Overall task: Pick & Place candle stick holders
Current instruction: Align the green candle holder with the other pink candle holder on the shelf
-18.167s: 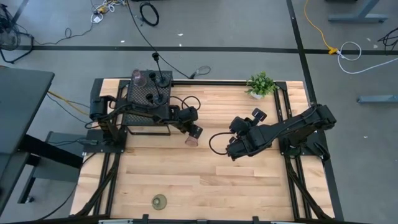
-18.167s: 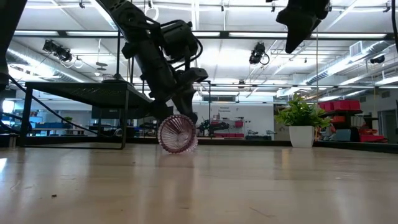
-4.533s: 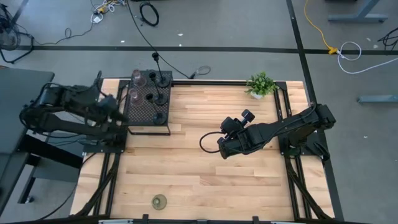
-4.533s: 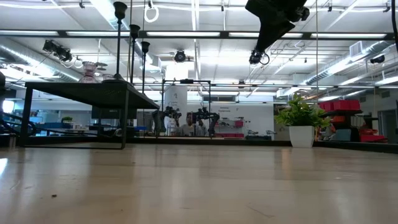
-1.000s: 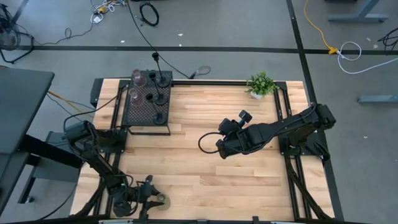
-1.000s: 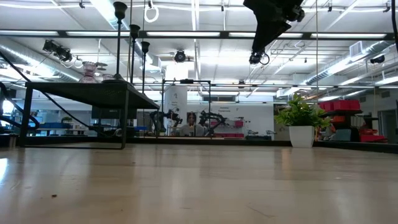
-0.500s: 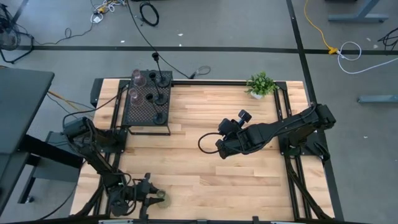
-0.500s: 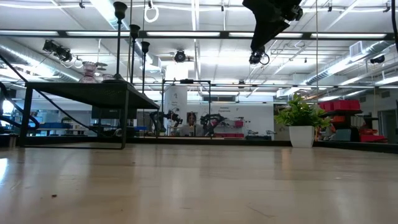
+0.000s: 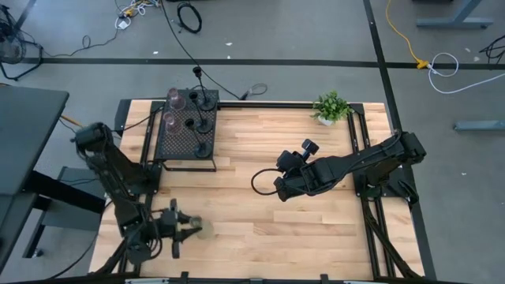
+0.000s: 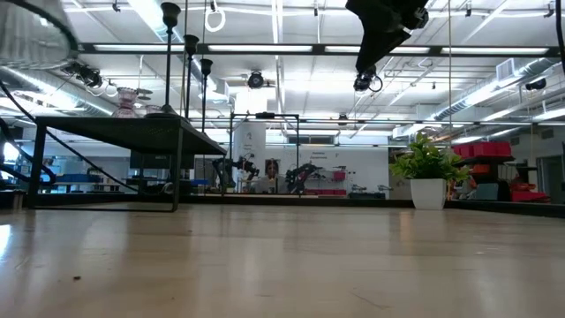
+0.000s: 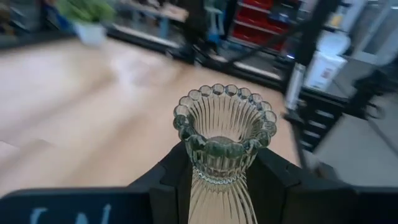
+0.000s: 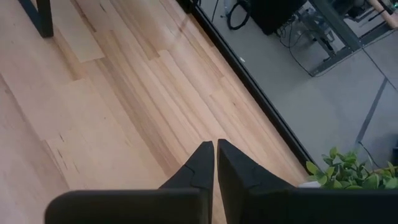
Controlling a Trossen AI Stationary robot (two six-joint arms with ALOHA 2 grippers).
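Candle stick holders are split between two places: one ribbed, olive-tinted glass holder (image 11: 224, 146) with a beaded rim sits clamped between the left gripper's (image 9: 192, 229) fingers (image 11: 171, 180) near the tabletop's (image 9: 268, 229) front left corner, and the others stand on the black mesh box (image 9: 188, 136) at the back left. On that box two pinkish goblets (image 9: 169, 120) occupy its left side, with three black stems (image 9: 203, 126) beside them, their tall rods (image 10: 184, 71) rising above the box top in the low view.

The right gripper (image 9: 281, 189) hangs over the middle of the tabletop, well apart from every holder, its fingers (image 12: 214, 163) pressed together on nothing.

Pale wood planks run bare across the centre and front right, leaving wide free space between the two arms. A small potted plant (image 9: 331, 106) stands at the back right corner, close to the edge. Black frame rails (image 9: 371, 205) border both sides of the tabletop. Beyond lies grey floor with loose cables (image 9: 188, 16), a yellow cord (image 9: 402, 35), and, seen low, a long ceiling-lit hall with red shelving (image 10: 494, 172).
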